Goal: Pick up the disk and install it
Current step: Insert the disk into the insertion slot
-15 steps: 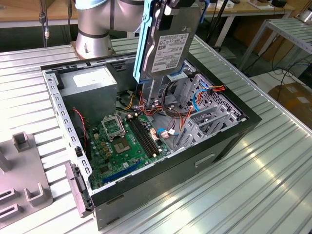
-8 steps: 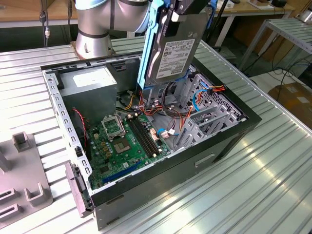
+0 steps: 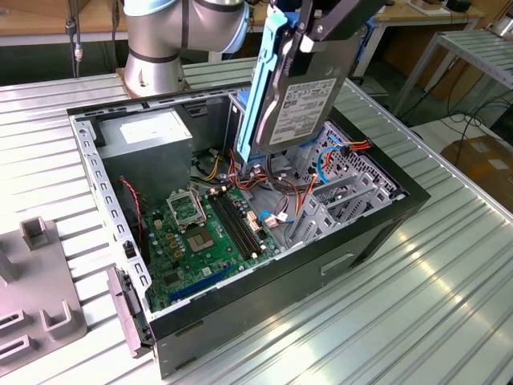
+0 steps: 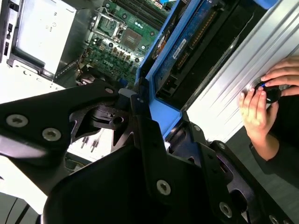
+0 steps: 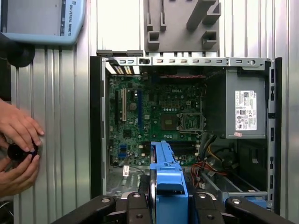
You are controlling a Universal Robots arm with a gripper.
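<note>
Disk (image 3: 300,104) hung almost upright over the open case (image 3: 365,241), long axis running up-down with a slight lean, label facing out. Fingers (image 5: 137,207) were clamped on its top end.

arm (image 3: 160,36) raised, end effector (image 3: 307,36) clamping the disk (image 3: 300,108)

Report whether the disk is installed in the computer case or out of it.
Out: the gripper holds the disk on edge above the open computer case.
</note>
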